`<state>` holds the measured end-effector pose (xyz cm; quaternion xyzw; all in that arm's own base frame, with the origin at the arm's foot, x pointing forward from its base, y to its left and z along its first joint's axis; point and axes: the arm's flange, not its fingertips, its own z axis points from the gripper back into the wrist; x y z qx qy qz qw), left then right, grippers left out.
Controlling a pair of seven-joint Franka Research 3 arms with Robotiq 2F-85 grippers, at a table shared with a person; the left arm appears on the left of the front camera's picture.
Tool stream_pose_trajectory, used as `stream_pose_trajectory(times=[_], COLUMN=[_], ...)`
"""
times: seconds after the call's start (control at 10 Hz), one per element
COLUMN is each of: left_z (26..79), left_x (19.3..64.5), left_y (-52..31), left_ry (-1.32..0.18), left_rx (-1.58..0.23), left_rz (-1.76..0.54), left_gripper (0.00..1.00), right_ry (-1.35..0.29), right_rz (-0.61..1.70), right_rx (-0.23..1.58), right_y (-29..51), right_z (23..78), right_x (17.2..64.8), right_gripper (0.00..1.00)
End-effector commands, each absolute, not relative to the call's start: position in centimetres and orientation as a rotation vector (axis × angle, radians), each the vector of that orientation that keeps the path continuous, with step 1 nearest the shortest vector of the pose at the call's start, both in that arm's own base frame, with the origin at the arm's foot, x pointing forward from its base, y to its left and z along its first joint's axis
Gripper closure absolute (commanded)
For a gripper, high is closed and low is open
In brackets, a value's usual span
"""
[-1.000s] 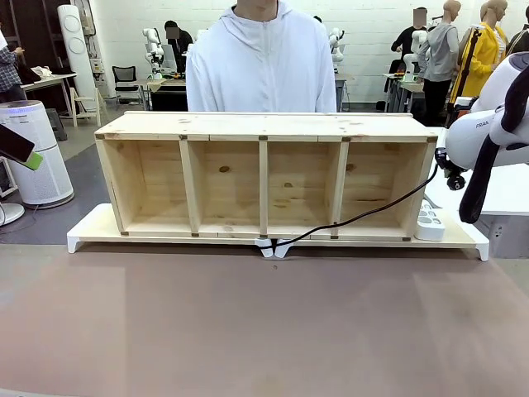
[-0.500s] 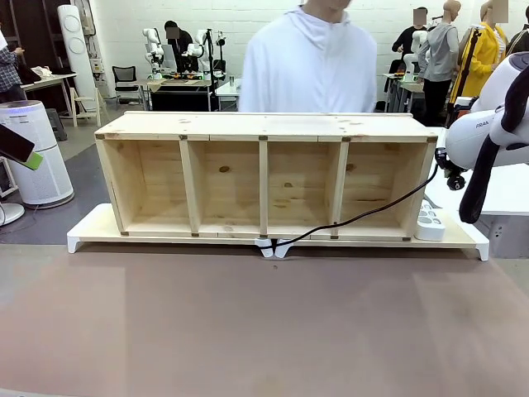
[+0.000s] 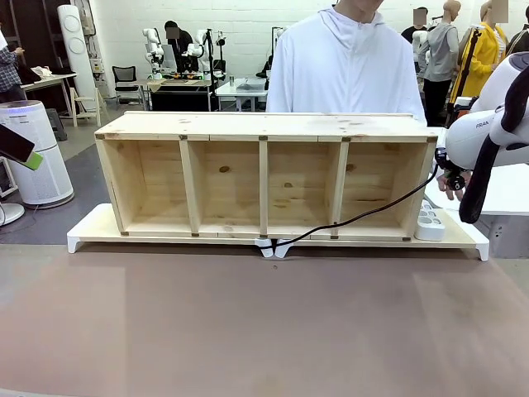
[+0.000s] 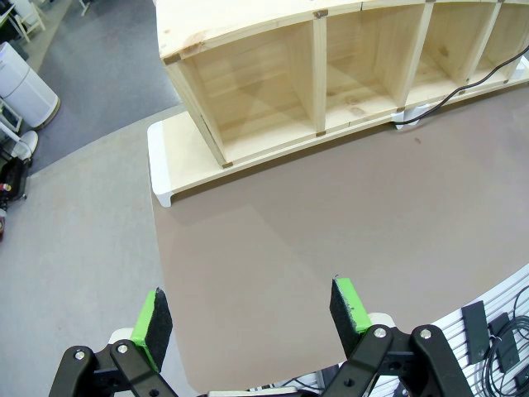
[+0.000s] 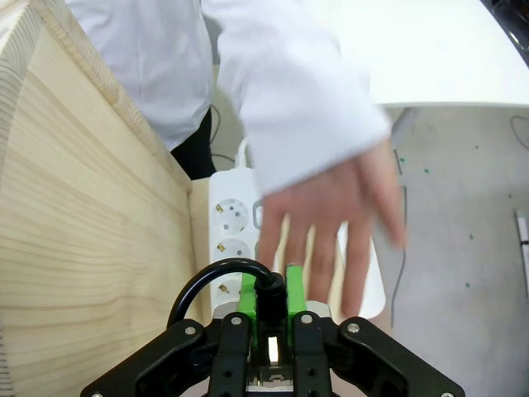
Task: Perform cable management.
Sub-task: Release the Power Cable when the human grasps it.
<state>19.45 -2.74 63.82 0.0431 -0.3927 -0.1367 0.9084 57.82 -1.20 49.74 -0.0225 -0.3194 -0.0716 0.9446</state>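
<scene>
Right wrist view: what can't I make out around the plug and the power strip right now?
- Plug tip: the right hand is shut on the cable, its pads covering the plug.
- Power strip: the person's hand, blurred, covers its right side.
- Front view: the cable's end disappears behind the right arm.

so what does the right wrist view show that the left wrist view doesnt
Right wrist view alone: the right gripper shut on the cable near its plug, the white power strip below it, and the person's hand reaching in over the strip.

Left wrist view alone: the left gripper open above the brown tabletop, and the white riser under the shelf.

Both: the wooden shelf and a stretch of the cable.
</scene>
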Motion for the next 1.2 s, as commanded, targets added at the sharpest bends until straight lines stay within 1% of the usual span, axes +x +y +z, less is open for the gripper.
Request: stream_pose_trajectory(times=[0.0,0.8,0.9,1.0,1.1], left_z=[63.9,63.9,63.9,63.9,63.9], left_x=[19.65,19.65,19.65,19.65,19.65], left_y=[-2.76,-2.76,-2.76,-2.76,-2.76], left_ry=[-0.82,-0.82,-0.82,-0.82,-0.82], left_rx=[0.091,0.091,0.091,0.091,0.091], left_rz=[-0.281,-0.281,-0.281,-0.281,-0.281], left_gripper=[0.0,0.0,0.0,0.0,0.0], right_ry=[-0.656,-0.651,-0.656,-0.662,-0.66], right_rz=[-0.139,-0.146,-0.148,-0.146,-0.148], right_rx=[-0.051,-0.046,-0.038,-0.034,-0.039], right_y=[-1.04,-1.22,-1.23,-1.21,-1.2], right_z=[50.04,49.77,49.85,50.0,50.07], right_x=[57.76,57.81,57.76,57.68,57.68], right_gripper=[0.83,0.83,0.64,0.64,0.44])
